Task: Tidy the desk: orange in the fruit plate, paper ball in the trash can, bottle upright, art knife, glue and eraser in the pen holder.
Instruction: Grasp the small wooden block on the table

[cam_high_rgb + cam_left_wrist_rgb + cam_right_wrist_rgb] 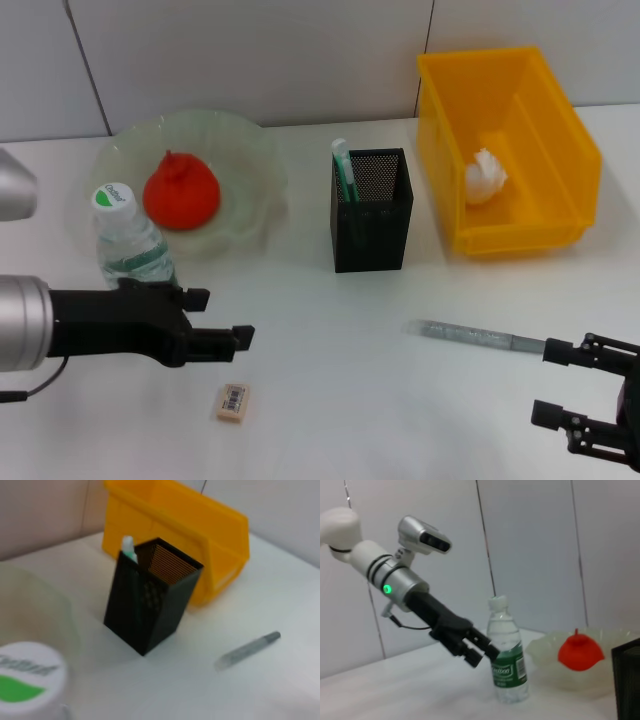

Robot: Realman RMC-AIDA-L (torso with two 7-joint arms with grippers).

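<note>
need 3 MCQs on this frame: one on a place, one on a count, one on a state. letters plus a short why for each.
1. Where is the paper ball?
A. inside the yellow bin
B. on the fruit plate
C. on the table beside the eraser

2. How many of the art knife, glue and eraser are in the pen holder?
A. none
B. one
C. all three

3. What state is the bottle in?
A. lying on its side
B. standing upright, cap on
C. lifted in the right gripper

Answers:
1 A: the white ball lies on the bin's floor.
2 B: only the glue sticks out of the holder; the knife and eraser lie on the table.
3 B: the right wrist view shows it standing on the table, with the left gripper beside it, jaws open, and the right gripper far off, jaws open.
</note>
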